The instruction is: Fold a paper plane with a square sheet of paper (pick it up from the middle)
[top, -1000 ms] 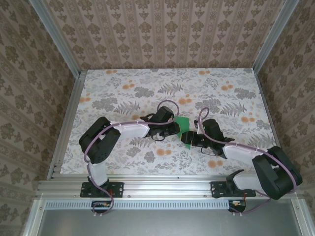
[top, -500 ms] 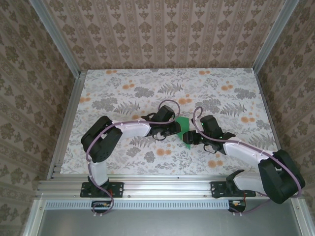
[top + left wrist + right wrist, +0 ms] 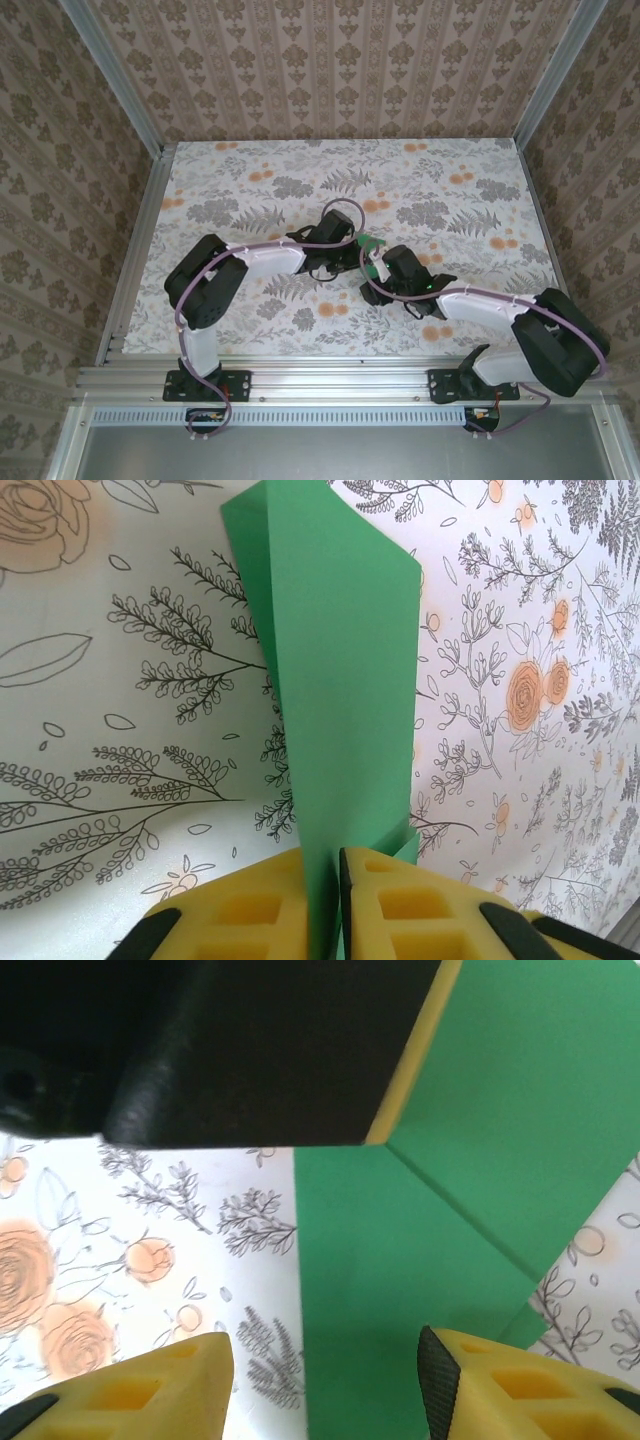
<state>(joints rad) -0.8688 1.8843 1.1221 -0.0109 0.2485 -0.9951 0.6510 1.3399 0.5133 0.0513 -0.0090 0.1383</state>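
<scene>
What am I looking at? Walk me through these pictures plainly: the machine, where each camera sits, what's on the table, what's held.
The machine is two robot arms, a left arm and a right arm, bolted at the near edge of a flower-printed table. The wide picture comes from a fixed camera above and behind them. The other two come from cameras on the wrists, each looking past its own yellow fingers. The thing being worked on is a partly folded piece of green paper. The left claw is pinched shut on its edge. The right claw is open above the paper, gripping nothing.
</scene>
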